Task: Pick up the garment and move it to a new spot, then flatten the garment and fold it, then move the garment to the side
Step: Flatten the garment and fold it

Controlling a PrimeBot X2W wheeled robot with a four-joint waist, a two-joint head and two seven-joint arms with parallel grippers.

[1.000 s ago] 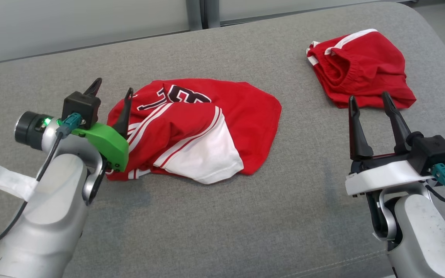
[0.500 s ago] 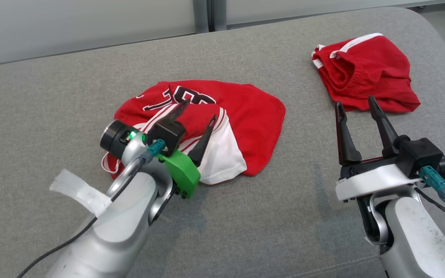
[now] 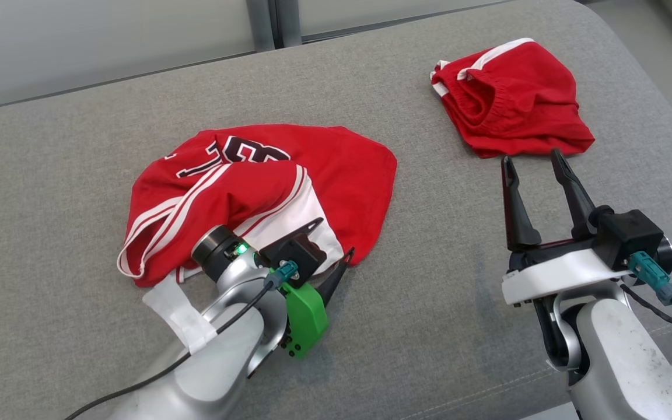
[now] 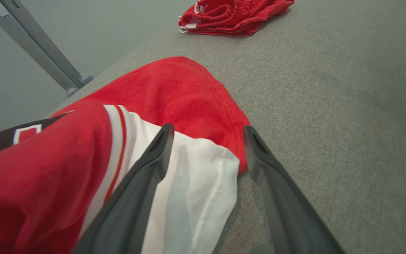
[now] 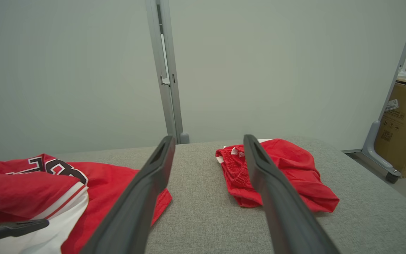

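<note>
Left tool (image 3: 335, 236) wide open, empty, straddling jersey (image 3: 342, 169); soft, limp, light; pinch white corner (image 4: 206, 176), expect bunching

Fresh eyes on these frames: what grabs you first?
The crumpled red jersey with its white panel, in the middle of the grey cushion; the left gripper is open, a finger on either side of the near white corner. Then the bunched red shorts at the far right, with the right gripper open and hovering just short of them.
</note>
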